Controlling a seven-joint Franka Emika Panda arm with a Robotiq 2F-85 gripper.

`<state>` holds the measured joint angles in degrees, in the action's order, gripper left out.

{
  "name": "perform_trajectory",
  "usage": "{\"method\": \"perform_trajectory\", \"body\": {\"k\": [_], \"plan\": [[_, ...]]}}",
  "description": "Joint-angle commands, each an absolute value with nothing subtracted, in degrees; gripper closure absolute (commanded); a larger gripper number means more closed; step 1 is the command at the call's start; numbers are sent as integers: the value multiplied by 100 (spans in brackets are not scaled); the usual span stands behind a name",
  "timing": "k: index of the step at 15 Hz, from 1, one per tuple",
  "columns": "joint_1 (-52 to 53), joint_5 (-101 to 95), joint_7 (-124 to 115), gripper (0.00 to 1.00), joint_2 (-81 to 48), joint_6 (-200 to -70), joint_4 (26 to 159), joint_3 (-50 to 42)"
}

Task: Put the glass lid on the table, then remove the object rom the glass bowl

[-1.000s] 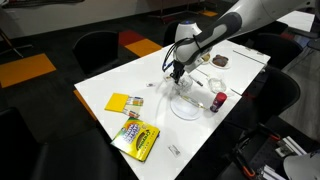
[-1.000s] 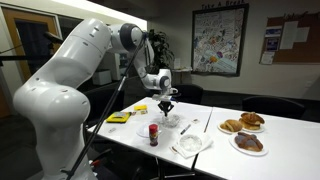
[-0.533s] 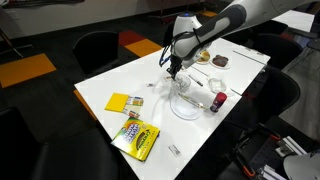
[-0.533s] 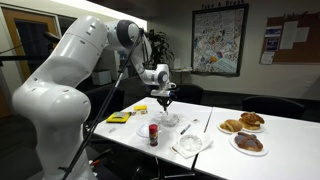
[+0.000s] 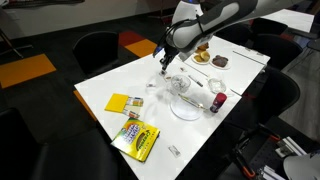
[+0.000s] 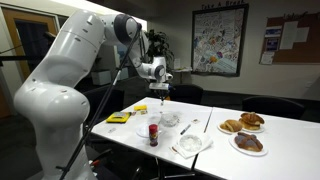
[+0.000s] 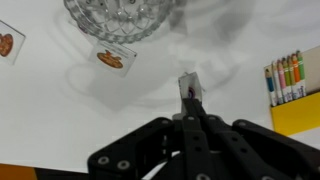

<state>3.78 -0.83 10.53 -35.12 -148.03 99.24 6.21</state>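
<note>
- Small flat picture card: in the wrist view, at the fingertips right of centre, held clear of the large white rectangular table (image 5: 105, 82).
- Black Robotiq gripper (image 7: 190, 92): fingers drawn narrow and pinched on the picture card. In both exterior views it hangs above the table (image 5: 163, 66) (image 6: 161, 96).
- Small clear round glass bowl (image 7: 118, 18): top of the wrist view, uncovered, standing on the table; its contents cannot be made out.
- Larger whitish round bowl (image 5: 186, 106) and red-capped bottle (image 5: 217, 101): right of centre.
- Yellow crayon box (image 5: 135, 140): lower centre, with a yellow pad (image 5: 121, 102) above it.
- Another small picture card (image 7: 115, 58): just below the glass bowl.
</note>
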Motion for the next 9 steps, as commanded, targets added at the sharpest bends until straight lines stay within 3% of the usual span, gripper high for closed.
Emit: {"method": "perform_trajectory", "body": {"k": [1, 6, 7, 9], "plan": [[-23, 366, 1992, 100, -3729, -15054, 10033, 1340], [97, 435, 1876, 100, -4106, -14135, 9966, 1335], [53, 443, 1967, 74, -4160, -13925, 9964, 1365], [-24, 499, 2011, 67, -4140, -13744, 10057, 1364]]}}
